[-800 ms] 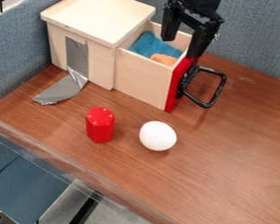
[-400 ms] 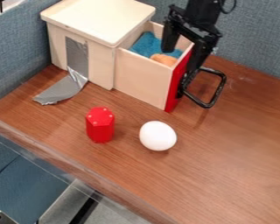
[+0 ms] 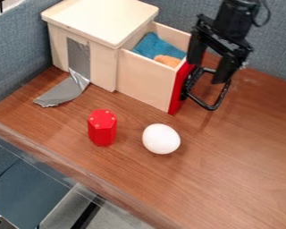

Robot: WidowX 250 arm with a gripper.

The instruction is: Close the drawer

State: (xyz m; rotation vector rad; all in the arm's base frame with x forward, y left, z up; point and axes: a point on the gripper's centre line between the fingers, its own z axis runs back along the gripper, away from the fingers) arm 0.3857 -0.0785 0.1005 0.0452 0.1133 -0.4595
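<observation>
Drawer [image 3: 144, 82] is standing well open, upper centre of frame; by judgement, the whole closing push is remaining. Jaws are hanging apart by the handle [image 3: 213, 107].

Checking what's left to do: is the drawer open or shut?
Open. The drawer juts out from the wooden cabinet, its red front stands away from it, and the blue cloth inside shows.

Looks down at a slant on the surface [image 3: 232, 174] from above its near side — faces the blue-grey partition [image 3: 275, 53] behind. Sits close enough to cut the surface off at the right, yet takes in its front edge [image 3: 68, 163], slanting across the lower left.
</observation>
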